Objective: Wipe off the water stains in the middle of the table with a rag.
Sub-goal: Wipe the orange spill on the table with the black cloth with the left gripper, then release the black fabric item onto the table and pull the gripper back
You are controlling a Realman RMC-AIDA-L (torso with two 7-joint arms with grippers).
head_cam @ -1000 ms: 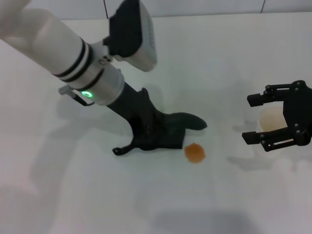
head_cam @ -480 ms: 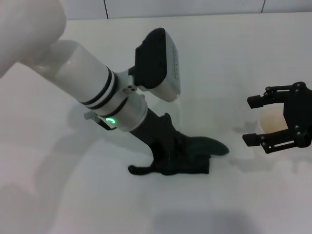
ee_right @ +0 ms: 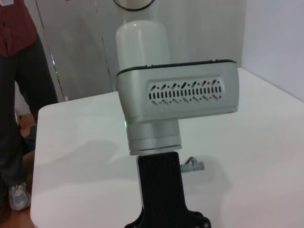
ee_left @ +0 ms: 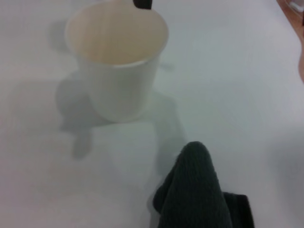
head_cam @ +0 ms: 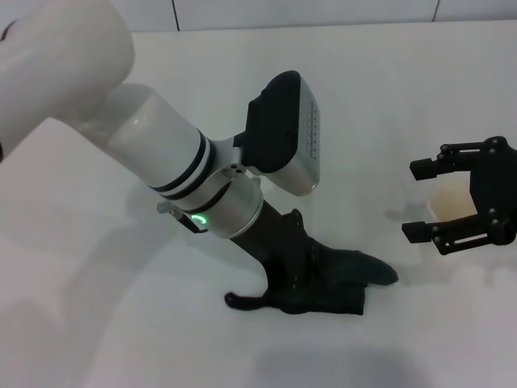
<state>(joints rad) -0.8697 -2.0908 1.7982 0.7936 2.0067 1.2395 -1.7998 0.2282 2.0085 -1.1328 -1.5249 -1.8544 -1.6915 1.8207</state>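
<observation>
the left gripper [head_cam: 303,279] is clamped on the rag [head_cam: 339,283], pressing it bunched up against the table [head_cam: 363,97]. looks soft and floppy, so grip the bunched middle. right gripper [head_cam: 456,206] sits with fingers apart above the cup [head_cam: 448,198].

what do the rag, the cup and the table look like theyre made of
Rag: soft dark woven cloth, going by its wrinkled folds and matte look. Cup: probably thin translucent whitish plastic, with a smooth rim. Table: smooth white hard surface, perhaps laminate, with a faint sheen.

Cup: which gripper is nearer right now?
Right. The right gripper hangs above the cup, jaws open over it. The left gripper presses the rag to the table, apart from the cup.
</observation>
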